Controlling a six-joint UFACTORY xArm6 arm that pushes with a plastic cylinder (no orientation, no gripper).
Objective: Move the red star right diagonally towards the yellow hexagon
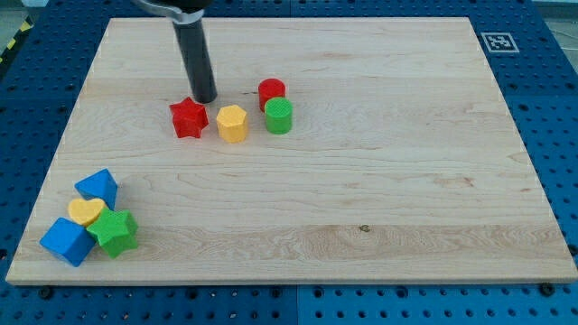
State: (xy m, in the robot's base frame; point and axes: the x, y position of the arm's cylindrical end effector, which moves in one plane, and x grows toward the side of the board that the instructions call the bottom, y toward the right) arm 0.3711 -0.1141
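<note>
The red star (189, 118) lies on the wooden board (361, 199), left of centre in the view's upper part. The yellow hexagon (232, 123) sits just to its right, a small gap between them. My tip (205, 97) is the lower end of the dark rod, just above and to the right of the red star, close to its upper right point. I cannot tell whether it touches the star.
A red cylinder (272, 92) and a green cylinder (279, 116) stand right of the yellow hexagon. At the bottom left are a blue block (97, 187), a yellow heart (86, 212), a green star (116, 231) and a blue cube (66, 240).
</note>
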